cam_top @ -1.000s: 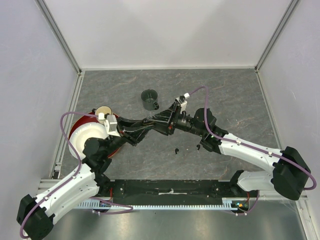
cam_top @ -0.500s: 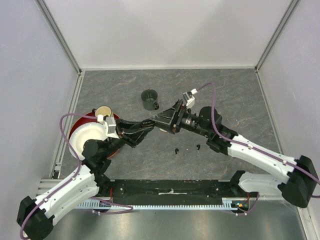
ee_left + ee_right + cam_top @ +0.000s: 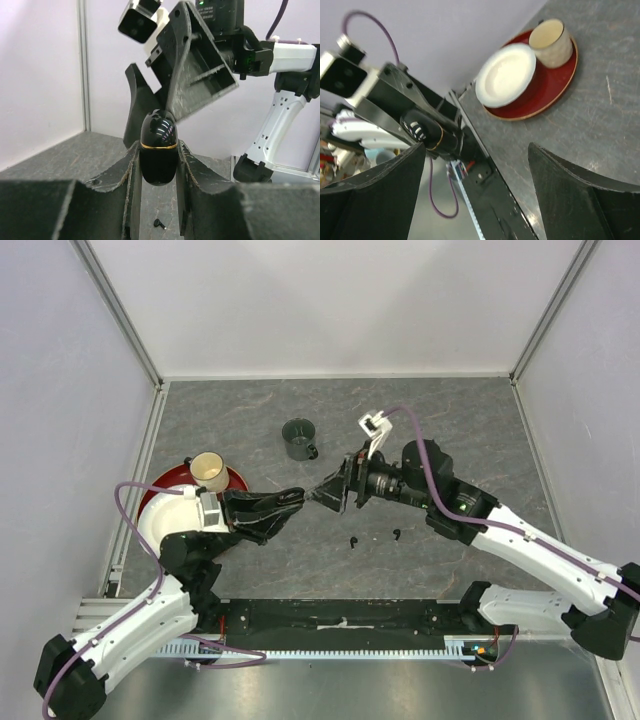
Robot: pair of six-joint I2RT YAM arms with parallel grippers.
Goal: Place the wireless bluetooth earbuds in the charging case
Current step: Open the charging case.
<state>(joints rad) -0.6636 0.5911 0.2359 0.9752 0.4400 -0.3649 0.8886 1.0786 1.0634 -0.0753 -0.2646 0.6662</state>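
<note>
The left gripper [image 3: 158,152] is clamping the black charging case [image 3: 158,142] aloft, seemingly closed, while the right gripper [image 3: 332,492] is hovering beside it, jaws spread. Two black earbuds [image 3: 352,540] are lying on the table [image 3: 480,440]; opening the case probably comes next.

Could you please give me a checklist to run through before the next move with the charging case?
1. Charging case held in left gripper: ok.
2. Right gripper open: ok.
3. Right gripper clear of the case: cannot tell, it sits very close.
4. Case lid open: not ok, looks shut.
5. Black earbuds free on the table: ok, two lie loose.
6. Cream-white earbuds located: cannot tell, none in view.
</note>
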